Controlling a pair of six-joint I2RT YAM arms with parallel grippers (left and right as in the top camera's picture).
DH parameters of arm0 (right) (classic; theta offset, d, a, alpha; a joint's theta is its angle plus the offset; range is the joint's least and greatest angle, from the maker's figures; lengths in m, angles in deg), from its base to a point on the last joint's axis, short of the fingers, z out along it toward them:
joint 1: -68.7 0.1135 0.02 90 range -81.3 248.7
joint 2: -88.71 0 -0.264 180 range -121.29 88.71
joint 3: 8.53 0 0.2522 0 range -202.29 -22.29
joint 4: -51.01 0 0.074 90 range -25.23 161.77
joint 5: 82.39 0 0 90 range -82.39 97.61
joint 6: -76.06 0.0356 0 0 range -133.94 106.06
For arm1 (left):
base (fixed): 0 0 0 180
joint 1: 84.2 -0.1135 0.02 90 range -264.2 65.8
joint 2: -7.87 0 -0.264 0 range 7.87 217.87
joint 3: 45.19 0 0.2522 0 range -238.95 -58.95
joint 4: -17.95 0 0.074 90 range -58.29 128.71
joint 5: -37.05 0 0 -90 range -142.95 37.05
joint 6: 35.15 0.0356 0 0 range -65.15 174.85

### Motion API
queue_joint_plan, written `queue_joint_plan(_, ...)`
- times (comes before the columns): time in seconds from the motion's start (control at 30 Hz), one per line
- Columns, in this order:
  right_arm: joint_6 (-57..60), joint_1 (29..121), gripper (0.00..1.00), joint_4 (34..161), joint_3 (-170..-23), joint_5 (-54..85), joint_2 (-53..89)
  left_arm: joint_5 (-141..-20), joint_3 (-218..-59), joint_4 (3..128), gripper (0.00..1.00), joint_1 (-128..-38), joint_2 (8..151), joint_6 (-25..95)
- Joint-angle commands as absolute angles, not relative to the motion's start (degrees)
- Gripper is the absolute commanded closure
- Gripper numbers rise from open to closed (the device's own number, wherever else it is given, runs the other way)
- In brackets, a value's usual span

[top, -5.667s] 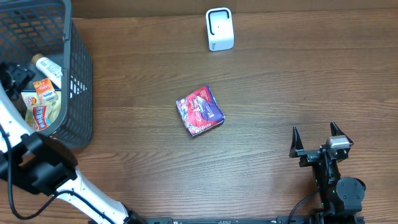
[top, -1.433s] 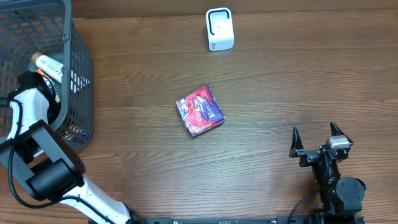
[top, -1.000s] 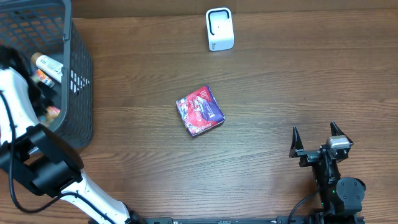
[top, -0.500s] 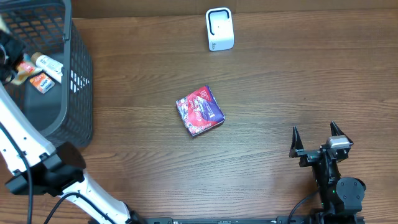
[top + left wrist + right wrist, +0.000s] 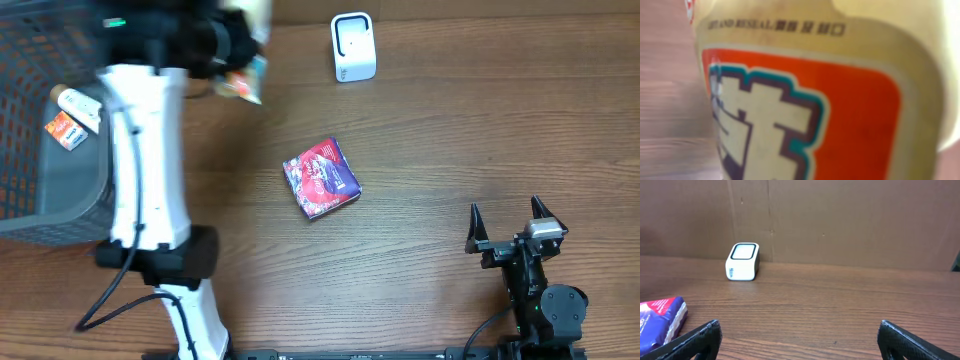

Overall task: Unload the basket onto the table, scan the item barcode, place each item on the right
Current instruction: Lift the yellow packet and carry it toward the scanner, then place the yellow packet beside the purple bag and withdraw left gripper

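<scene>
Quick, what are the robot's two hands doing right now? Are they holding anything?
Left gripper: closed, holding a yellow and orange pouch.
Right gripper: fingers open, holding nothing.

Wood table [image 5: 450,150]: grey basket [image 5: 70,190], white scanner [image 5: 353,47], red-purple packet [image 5: 321,178].

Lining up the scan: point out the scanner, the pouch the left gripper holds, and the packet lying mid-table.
scanner [image 5: 352,44], overhead view, its dark-framed window.
pouch [image 5: 850,125], left wrist view, its orange label panel.
packet [image 5: 321,178], overhead view, middle of its red and purple face.
</scene>
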State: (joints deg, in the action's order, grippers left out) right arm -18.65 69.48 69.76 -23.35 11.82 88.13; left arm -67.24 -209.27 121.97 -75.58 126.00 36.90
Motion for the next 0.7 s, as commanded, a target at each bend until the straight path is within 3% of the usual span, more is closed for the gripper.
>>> queue_joint_plan(0.0, -18.41, 69.32, 0.0, 69.37, -22.78, 11.64, 88.55, -64.33, -200.42, 119.54, 0.96, -67.78, 124.77, 38.14)
queue_joint_plan(0.27, -18.41, 69.32, 0.0, 69.37, -22.78, 11.64, 88.55, -64.33, -175.26, 99.04, 0.96, -55.08, 124.77, 32.11)
queue_joint_plan(0.4, -18.41, 69.32, 0.0, 69.37, -22.78, 11.64, 88.55, -60.13, -163.41, 85.27, 0.96, -51.73, 124.77, 28.29)
queue_joint_plan(0.67, -18.41, 69.32, 0.0, 69.37, -22.78, 11.64, 88.55, -56.83, -146.3, 69.79, 0.96, -50.25, 124.77, 18.36)
